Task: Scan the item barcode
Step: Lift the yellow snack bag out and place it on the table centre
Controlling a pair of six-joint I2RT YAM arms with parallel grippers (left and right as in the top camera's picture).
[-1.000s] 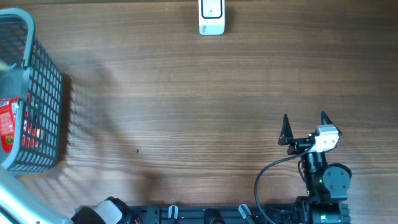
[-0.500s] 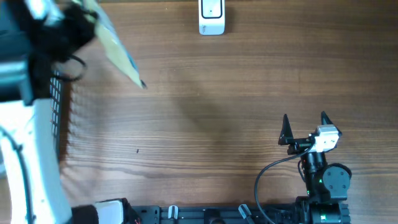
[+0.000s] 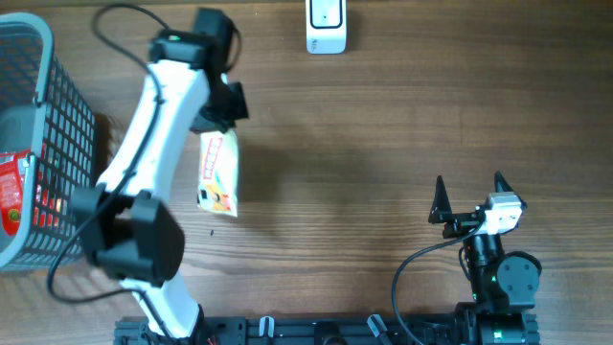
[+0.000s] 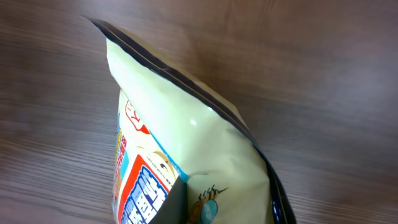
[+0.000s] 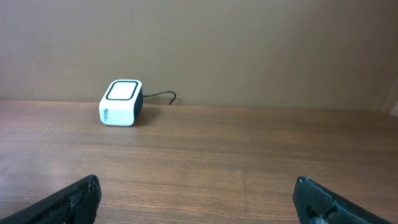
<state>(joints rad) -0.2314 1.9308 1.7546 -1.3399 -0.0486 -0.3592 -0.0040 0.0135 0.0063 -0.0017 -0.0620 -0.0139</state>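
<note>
Left gripper (image 3: 218, 132): fingers clamped on the snack bag (image 3: 218, 174) top.
Right gripper (image 3: 469, 184): fingers spread wide apart.
Barcode scanner (image 3: 326, 26): set at the table's far edge.

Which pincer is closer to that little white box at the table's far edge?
Left. The left pincer, gripping a pale yellow snack bag, is left of the small white box and a bit nearer the robot; the open right pincer is much farther, off to its right.
</note>
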